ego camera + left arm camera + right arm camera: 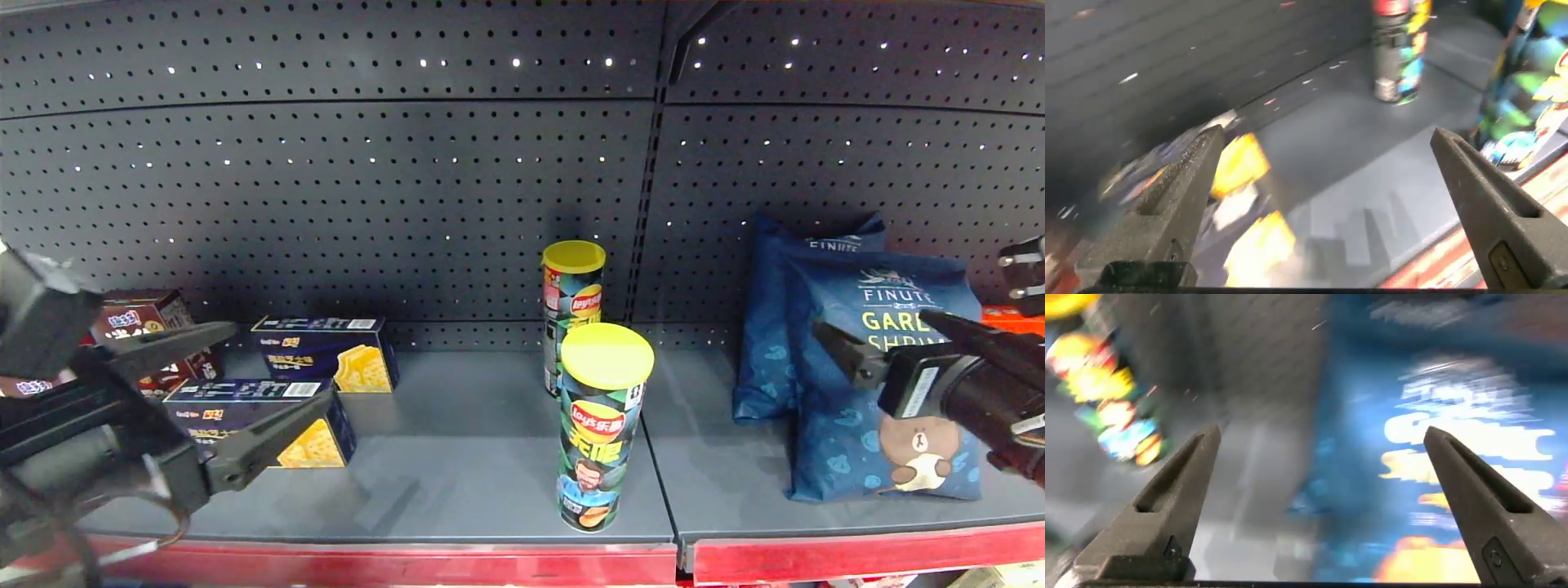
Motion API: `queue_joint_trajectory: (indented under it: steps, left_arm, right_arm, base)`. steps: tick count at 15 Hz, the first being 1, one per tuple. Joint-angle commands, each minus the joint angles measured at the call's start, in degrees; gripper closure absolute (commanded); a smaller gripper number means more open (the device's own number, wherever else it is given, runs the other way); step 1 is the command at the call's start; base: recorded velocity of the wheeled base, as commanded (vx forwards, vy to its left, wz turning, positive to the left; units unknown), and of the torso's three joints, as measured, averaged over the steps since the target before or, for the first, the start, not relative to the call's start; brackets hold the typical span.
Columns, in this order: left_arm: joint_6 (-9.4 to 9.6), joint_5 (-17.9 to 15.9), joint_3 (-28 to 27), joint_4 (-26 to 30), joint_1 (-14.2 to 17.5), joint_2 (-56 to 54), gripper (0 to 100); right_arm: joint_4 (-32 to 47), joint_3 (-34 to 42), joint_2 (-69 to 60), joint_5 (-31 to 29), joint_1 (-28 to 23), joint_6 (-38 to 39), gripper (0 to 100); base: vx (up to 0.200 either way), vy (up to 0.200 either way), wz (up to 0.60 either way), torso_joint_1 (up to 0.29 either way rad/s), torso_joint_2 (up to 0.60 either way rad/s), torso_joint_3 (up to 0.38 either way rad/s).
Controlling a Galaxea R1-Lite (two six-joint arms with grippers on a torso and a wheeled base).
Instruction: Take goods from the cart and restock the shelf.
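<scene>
The left gripper [282, 362] hangs with its jaws spread wide and empty at the left end of the shelf [457, 482]. It is in front of two dark blue cracker boxes [322, 349] lying one behind the other, with a brown box [147, 318] beside them. The right gripper [872, 320], likewise parted and holding nothing, hovers before two blue snack bags [882, 392] leaning against the perforated back panel [326, 204]. Between the arms, two yellow-lidded chip cans [604, 433] stand upright at mid-shelf, one behind the other, the front can near the red shelf edge [392, 563].
</scene>
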Motion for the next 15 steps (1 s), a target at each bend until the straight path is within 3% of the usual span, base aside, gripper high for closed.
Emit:
queue_joint_trajectory:
  steps: [1, 4, 5, 6, 8, 10, 13, 15]
  left_arm:
    - [-1.2, 0.8, 7.5, 5.0, 8.7, -21.4, 0]
    - [-1.73, 5.7, 9.4, 7.0, 9.4, -32.4, 0]
    - [-2.34, 8.2, 9.5, 11.9, 9.3, -38.1, 0]
    - [-2.34, 8.3, 9.6, 15.4, 9.3, -41.1, 0]
    - [-2.34, 8.5, 8.5, 27.3, 9.4, -50.8, 0]
    - [-2.43, 8.6, 8.0, 34.1, 9.4, -56.9, 0]
    - [-5.24, 8.2, 8.8, 34.6, 9.4, -57.3, 0]
    - [-7.26, 8.1, 11.7, 34.2, 9.4, -57.3, 0]
  right_arm:
    - [0.1, 2.5, -9.9, 0.2, -6.2, -0.5, 0]
    - [0.4, 9.9, -20.2, 0.7, -10.8, -1.4, 0]
    - [1.4, 15.1, -25.8, 0.6, -14.5, -1.6, 0]
    - [2.8, 17.3, -29.2, 0.4, -15.9, -1.8, 0]
    - [14.3, 19.5, -42.9, -1.9, -19.8, -3.4, 0]
    - [28.8, 18.8, -55.7, -1.2, -23.4, -3.5, 0]
    - [38.9, 19.9, -66.8, 2.4, -21.2, -3.0, 0]
    - [36.8, 23.2, -66.7, 6.6, -21.2, -3.5, 0]
  base:
    - [0.0, 0.0, 0.0, 0.0, 0.0, 0.0]
    - [0.0, 0.0, 0.0, 0.0, 0.0, 0.0]
    - [0.0, 0.0, 0.0, 0.0, 0.0, 0.0]
    - [0.0, 0.0, 0.0, 0.0, 0.0, 0.0]
    - [0.0, 0.0, 0.0, 0.0, 0.0, 0.0]
    - [0.0, 0.0, 0.0, 0.0, 0.0, 0.0]
    - [0.0, 0.0, 0.0, 0.0, 0.0, 0.0]
    - [0.0, 0.0, 0.0, 0.0, 0.0, 0.0]
